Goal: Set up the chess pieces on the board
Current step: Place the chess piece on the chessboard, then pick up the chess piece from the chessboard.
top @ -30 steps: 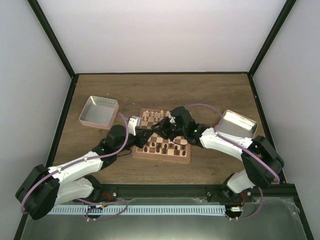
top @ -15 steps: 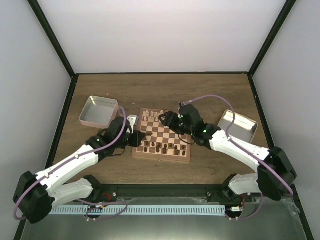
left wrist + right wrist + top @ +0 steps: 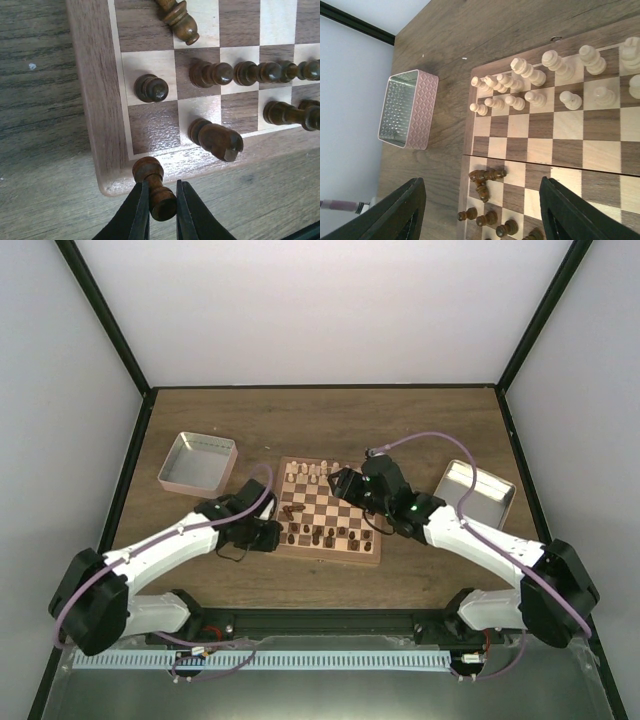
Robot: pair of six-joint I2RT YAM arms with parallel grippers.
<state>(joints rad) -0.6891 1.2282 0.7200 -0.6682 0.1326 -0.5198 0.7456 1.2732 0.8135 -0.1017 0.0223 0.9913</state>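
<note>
The board lies at the table's middle. Pale chess pieces stand in two rows along its far side, and dark ones stand along its near side. Two dark pieces lie toppled near the left edge. My left gripper is shut on a dark rook, held just over the board's near left corner. My right gripper hangs open over the board's far right part with nothing between its fingers. From above it shows at the far right of the board.
A pink-walled tray sits left of the board, also in the right wrist view. A shallow metal tray sits to the right. A dark rook and a dark pawn stand by the held rook.
The right gripper has opened and drawn back from the board's middle toward the far right. The left gripper, still shut on the rook, has moved from over the board to its near left corner.
</note>
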